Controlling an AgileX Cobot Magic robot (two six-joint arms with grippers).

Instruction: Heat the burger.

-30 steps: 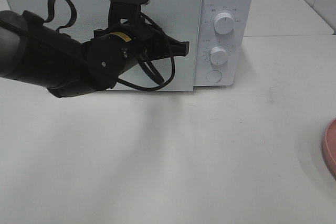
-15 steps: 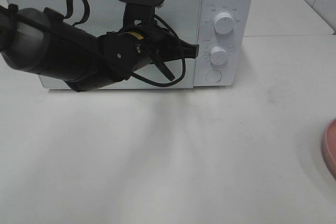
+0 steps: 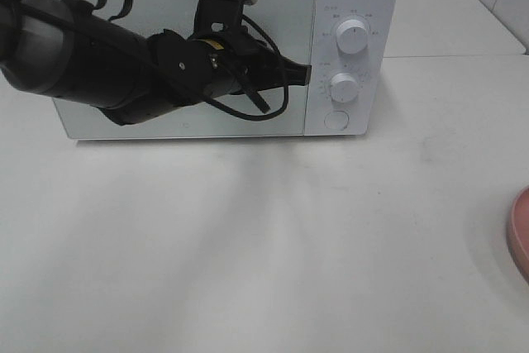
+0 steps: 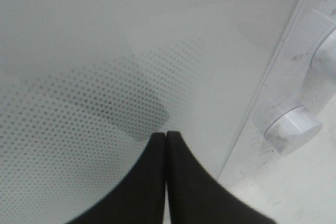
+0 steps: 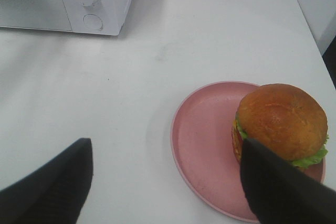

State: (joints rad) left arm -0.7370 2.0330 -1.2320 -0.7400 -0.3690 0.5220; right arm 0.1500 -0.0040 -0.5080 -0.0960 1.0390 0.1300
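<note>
With its fingers pressed together against the microwave (image 3: 207,47) door, the left gripper (image 4: 166,136) risks shoving the oven backward instead of opening it.

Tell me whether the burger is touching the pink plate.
Touching. The right wrist view shows the burger sitting on the far side of the pink plate, its lettuce and base resting on the plate's surface with no gap.

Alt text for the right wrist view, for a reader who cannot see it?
A burger sits on a pink plate on a white table, beyond the tip of the right end effector finger. A white microwave stands at the far edge.
</note>
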